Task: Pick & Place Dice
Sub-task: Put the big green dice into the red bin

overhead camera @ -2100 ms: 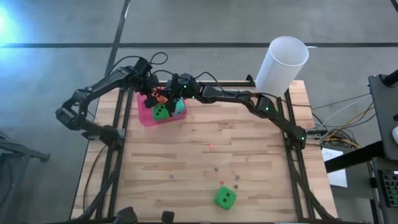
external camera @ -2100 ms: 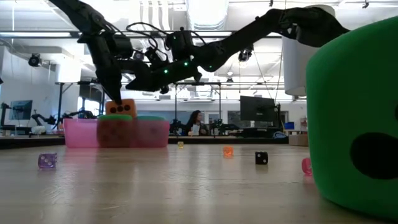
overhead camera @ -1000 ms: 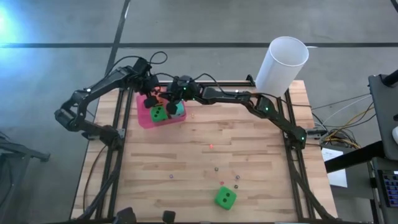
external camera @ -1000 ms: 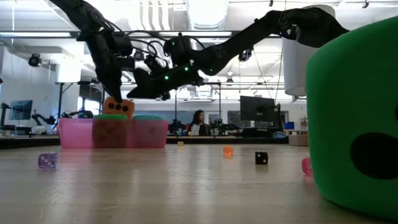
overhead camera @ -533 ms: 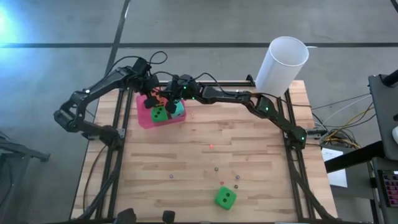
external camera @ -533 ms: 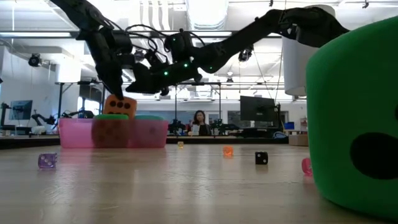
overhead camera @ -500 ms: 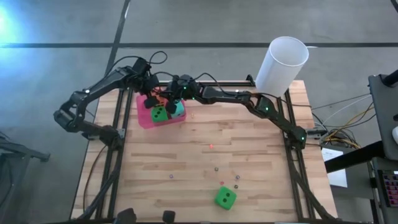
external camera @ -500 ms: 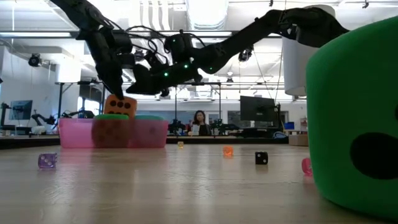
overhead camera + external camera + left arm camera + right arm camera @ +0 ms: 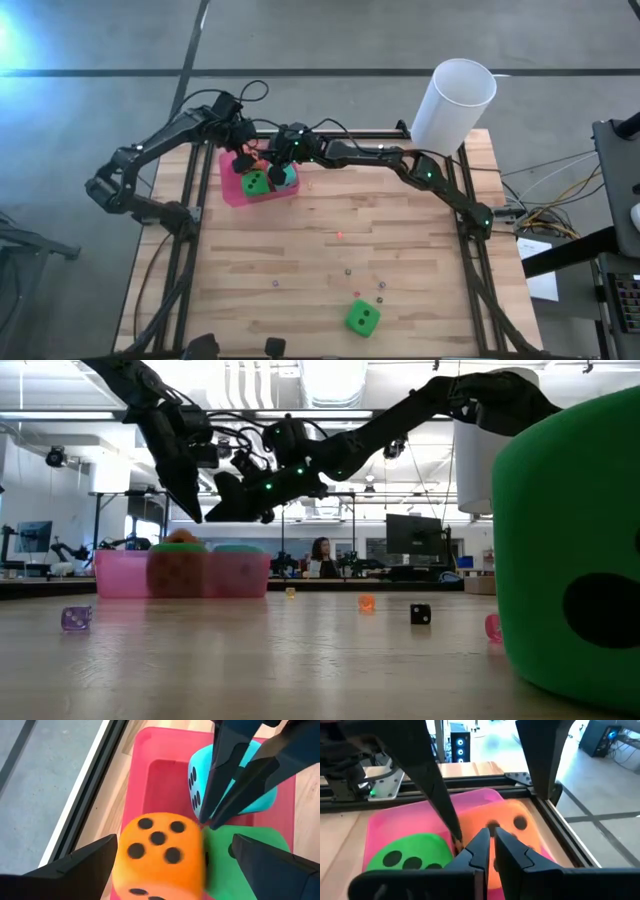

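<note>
A pink box (image 9: pixel 232 190) at the table's far left holds an orange die (image 9: pixel 160 847), a teal die (image 9: pixel 250 795) and a green die (image 9: pixel 412 855). My left gripper (image 9: pixel 243 155) hangs open over the box, pointing steeply down, one finger on either side of the orange die and above it. My right gripper (image 9: pixel 491 836) reaches in almost level from the right, shut, its tip at the orange die's side where the three dice meet. A second green die (image 9: pixel 362 318) lies on the table near the front edge. My right gripper's shut fingertips (image 9: pixel 207 822) stand at the orange die's edge, beside the teal and green dice, slanting down from the table's right. I cannot tell whether they touch the die. My left gripper touches nothing.
A tall white cylinder (image 9: pixel 455 100) stands at the far right corner. Several tiny dice (image 9: pixel 348 270) lie scattered on the wood between the box and the near green die. That die fills the low view's right side (image 9: pixel 570 560).
The orange die has sunk from above the pink box's rim down into the box; in the low view only its top shows over the rim now. My left gripper has stayed open above it.
</note>
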Tool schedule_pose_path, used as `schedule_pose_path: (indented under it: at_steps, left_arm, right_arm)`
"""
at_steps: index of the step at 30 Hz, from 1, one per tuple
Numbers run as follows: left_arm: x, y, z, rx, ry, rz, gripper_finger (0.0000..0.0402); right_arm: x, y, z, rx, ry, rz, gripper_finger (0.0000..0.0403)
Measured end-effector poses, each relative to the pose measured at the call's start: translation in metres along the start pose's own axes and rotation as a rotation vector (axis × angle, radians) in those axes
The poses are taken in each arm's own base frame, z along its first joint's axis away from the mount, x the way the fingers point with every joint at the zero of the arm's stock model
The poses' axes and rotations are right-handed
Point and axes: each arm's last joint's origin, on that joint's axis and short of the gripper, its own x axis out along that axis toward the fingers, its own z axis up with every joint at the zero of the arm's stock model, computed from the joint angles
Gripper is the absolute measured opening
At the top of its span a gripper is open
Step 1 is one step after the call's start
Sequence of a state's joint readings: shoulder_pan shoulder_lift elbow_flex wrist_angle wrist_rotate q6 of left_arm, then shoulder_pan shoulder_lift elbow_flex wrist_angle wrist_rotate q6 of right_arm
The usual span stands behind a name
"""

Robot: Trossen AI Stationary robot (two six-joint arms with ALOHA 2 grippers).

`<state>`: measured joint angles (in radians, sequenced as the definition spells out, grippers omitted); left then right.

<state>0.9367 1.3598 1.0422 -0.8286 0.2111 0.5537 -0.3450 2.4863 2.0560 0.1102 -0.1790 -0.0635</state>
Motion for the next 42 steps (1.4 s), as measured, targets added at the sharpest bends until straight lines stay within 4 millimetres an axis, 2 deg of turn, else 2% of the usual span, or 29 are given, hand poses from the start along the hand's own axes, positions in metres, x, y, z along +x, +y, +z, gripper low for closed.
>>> schedule_pose_path:
  at_steps: [11,21,27,32,37,42]
  left_arm:
    - [-0.007,-0.001,-0.001,0.001,0.015,0.043,0.0393]
    - [-0.044,-0.014,-0.008,0.018,-0.070,0.130,0.0393]
    - [-0.061,-0.022,-0.014,0.019,-0.107,0.150,0.0395]
    - [-0.070,-0.026,-0.017,0.006,-0.136,0.164,0.0394]
    - [-0.078,-0.031,-0.019,0.020,-0.167,0.174,0.0388]
    - [-0.087,-0.040,-0.020,0.039,-0.206,0.178,0.0387]
  right_arm:
    - [-0.006,-0.001,0.023,-0.034,-0.054,-0.028,0.0027]
    - [-0.037,0.003,0.058,-0.123,0.019,-0.021,0.0027]
    - [-0.070,0.008,0.086,-0.171,0.051,-0.013,0.0027]
    - [-0.100,0.022,0.102,-0.201,0.131,0.018,0.0027]
    - [-0.145,0.039,0.126,-0.226,0.189,0.055,0.0027]
    - [-0.195,0.056,0.147,-0.224,0.170,0.071,0.0027]
